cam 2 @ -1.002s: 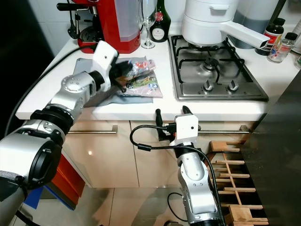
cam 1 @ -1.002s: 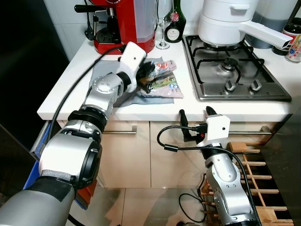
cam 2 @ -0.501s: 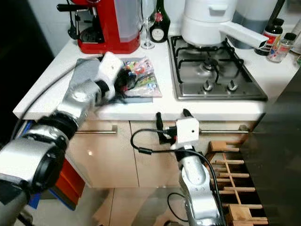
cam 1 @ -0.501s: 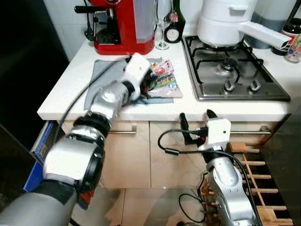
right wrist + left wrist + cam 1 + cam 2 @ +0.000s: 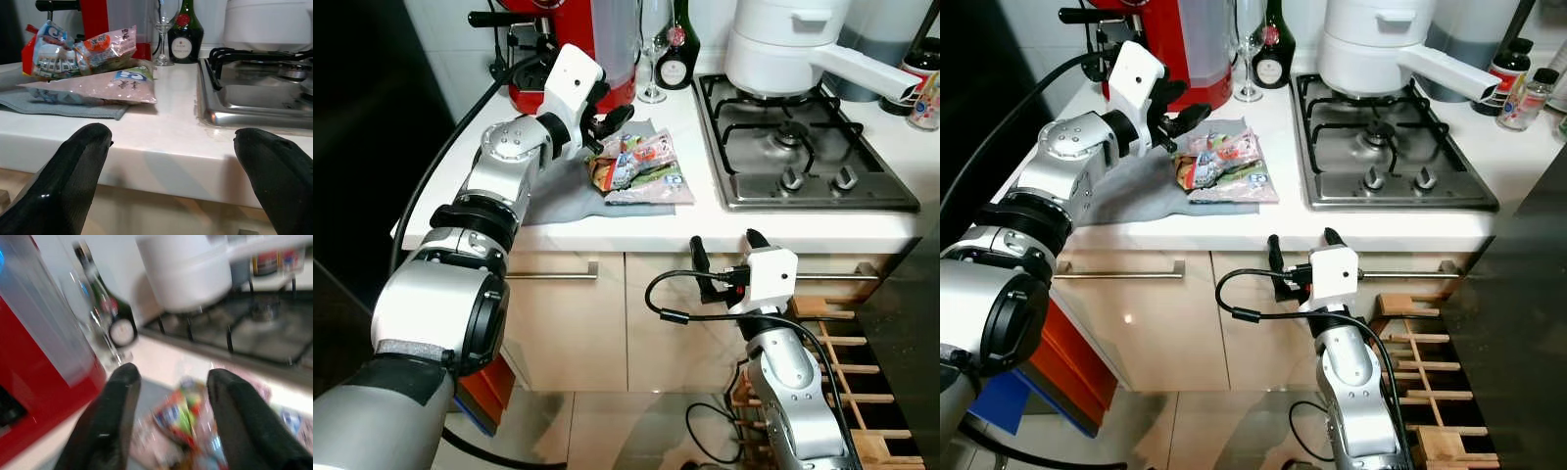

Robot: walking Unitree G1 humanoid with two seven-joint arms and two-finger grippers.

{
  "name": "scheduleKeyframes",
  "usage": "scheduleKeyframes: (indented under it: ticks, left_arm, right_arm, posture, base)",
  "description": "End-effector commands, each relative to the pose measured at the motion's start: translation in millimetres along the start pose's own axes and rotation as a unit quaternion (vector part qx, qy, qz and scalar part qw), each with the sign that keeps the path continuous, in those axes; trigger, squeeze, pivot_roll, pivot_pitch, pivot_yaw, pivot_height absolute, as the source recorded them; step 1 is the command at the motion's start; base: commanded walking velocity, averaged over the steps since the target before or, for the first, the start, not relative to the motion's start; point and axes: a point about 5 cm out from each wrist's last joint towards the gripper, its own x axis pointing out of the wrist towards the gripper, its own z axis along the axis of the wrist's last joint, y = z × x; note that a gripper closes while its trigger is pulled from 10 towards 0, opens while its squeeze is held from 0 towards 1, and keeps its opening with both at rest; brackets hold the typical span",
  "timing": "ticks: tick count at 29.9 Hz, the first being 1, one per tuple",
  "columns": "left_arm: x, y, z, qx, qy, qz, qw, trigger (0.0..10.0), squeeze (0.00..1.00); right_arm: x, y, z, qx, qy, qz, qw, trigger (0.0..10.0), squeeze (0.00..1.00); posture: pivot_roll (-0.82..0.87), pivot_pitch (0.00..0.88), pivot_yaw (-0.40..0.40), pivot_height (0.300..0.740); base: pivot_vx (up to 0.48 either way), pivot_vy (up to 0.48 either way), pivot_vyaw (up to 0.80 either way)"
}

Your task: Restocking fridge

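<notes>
1. The right hand (image 5: 722,257) waits low in front of the white table (image 5: 460,166), level with its front edge, its two black fingers spread wide and holding nothing.

2. The task's goods, a loose pile of pink and multicoloured plastic food packets (image 5: 636,166), lie on a grey cloth (image 5: 548,191) near the table's front edge. Nothing is in a container; the packets sit stacked on one another, the top ones tilted.

3. The left hand (image 5: 604,110) hovers just behind and above the pile, fingers parted and empty. A grab at the slick, overlapping packets could catch only the top one and drag the rest, or the cloth, toward the edge.

4. Close behind stand a red coffee machine with a clear tank (image 5: 570,49), a stemmed wine glass (image 5: 653,44) and a dark green bottle (image 5: 677,49). A careless backward swing of the wrist could topple the glass.

5. On the steel gas hob (image 5: 803,157) rests a white lidded pan (image 5: 783,44); its contents are hidden.
</notes>
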Motion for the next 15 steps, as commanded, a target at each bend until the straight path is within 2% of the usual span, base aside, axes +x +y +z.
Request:
scheduleKeyframes:
  ticks: [1,7,12,15]
  left_arm:
    - [0.7,-6.4,-10,0.0,0.028,-0.022,0.999,10.0,1.0]
    - [0.6,-16.2,-18,-0.013,0.047,-0.08,0.996,10.0,1.0]
    - [0.1,-18.5,-24,-0.018,0.064,-0.084,0.994,10.0,1.0]
    - [-1.5,-18.8,-30,-0.025,0.076,-0.081,0.994,10.0,1.0]
  right_arm:
    - [0.5,1.5,5,0.002,-0.009,0.003,1.0,10.0,0.0]
    - [-0.6,2.5,5,0.003,-0.009,0.001,1.0,10.0,0.0]
    - [0.4,5.0,9,0.011,-0.017,0.005,1.0,10.0,0.0]
    - [2.4,11.3,25,0.029,-0.045,0.026,0.998,10.0,0.0]
  posture:
    - [-0.13,0.0,0.082,0.74]
    - [-0.13,0.0,0.082,0.74]
    - [-0.13,0.0,0.079,0.74]
    - [-0.14,0.0,0.077,0.74]
  base:
    - [0.0,0.0,0.0]
    - [0.0,0.0,0.0]
    - [0.0,0.0,0.0]
    - [0.0,0.0,0.0]
